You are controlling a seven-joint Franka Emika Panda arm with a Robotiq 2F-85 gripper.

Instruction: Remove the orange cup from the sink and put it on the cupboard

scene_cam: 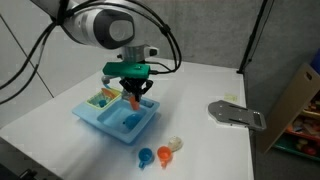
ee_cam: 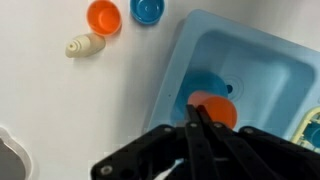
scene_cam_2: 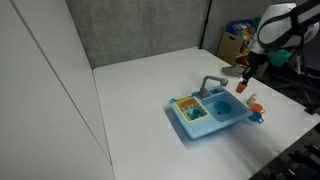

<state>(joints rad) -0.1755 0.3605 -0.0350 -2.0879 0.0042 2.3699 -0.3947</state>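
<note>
My gripper is shut on the rim of the orange cup, a tiny red-orange toy cup. It holds the cup just over the larger basin of the light-blue toy sink. In both exterior views the gripper hangs above the sink with the cup at its fingertips. The sink stands on the wide white cupboard top. A darker blue round piece lies in the basin under the cup.
Beside the sink on the cupboard lie a second orange toy cup, a small blue toy cup and a pale toy. A grey flat handled tool lies further off. The sink's yellow-green insert holds small items.
</note>
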